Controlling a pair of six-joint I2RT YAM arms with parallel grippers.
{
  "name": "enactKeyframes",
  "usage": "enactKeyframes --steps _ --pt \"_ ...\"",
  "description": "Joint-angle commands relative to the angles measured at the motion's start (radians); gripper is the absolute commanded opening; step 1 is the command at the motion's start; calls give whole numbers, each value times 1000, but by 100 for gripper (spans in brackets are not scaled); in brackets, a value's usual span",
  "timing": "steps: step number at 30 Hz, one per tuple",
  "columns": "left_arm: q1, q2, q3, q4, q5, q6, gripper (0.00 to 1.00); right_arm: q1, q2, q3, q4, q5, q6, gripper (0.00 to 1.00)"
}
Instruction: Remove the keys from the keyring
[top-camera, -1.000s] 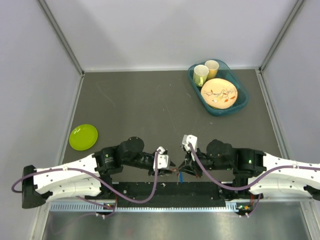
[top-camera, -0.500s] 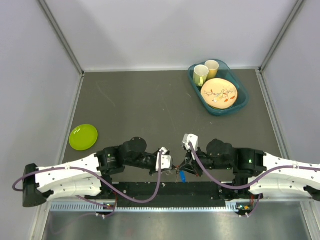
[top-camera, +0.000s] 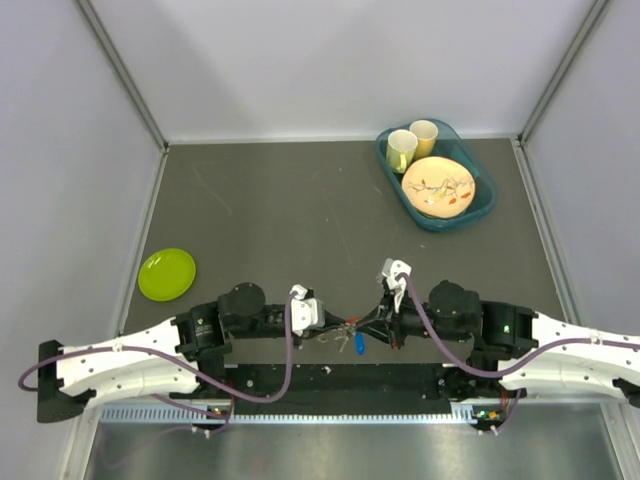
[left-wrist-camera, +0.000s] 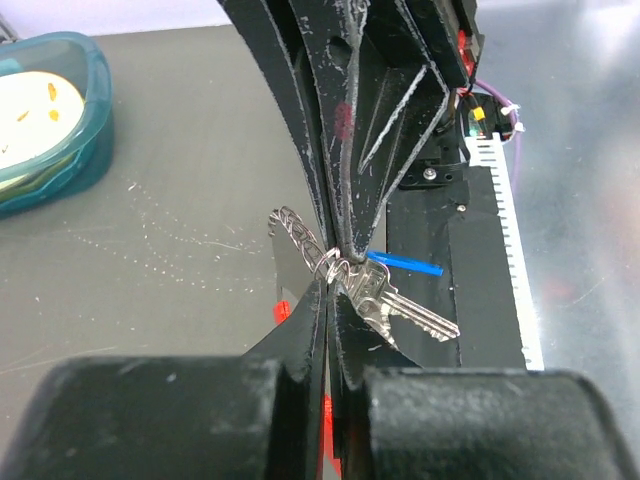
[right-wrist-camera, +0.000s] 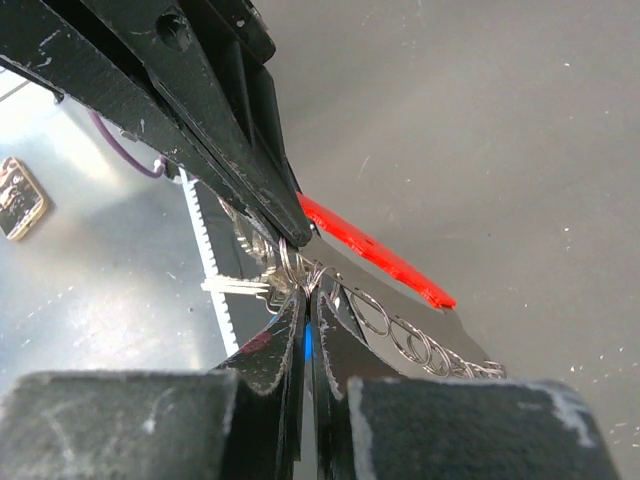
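L gripper was closed since prior frame on thin silver wire keyring, lower centre. R gripper is clamped there; red/blue-headed keys not yet freed.

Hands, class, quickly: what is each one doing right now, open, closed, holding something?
Left hand: closed, pinching the keyring.
Right hand: closed, pinching the same keyring from the opposite side.

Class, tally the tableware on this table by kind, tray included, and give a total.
Cups: 2
Plates: 2, a green plate and a patterned plate
Tray: 1
Total: 5
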Motion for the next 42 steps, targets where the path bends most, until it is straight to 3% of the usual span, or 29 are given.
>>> enactKeyframes --steps 1,14,42 --pt "4 -28 -4 157 -53 -51 0 -10 -12 -30 21 19 31 0" --pt "4 -102 -127 418 -139 -204 0 -10 -52 -125 186 116 137 0" --pt "10 -142 -214 666 -229 -373 0 -8 -98 -305 515 260 344 0"
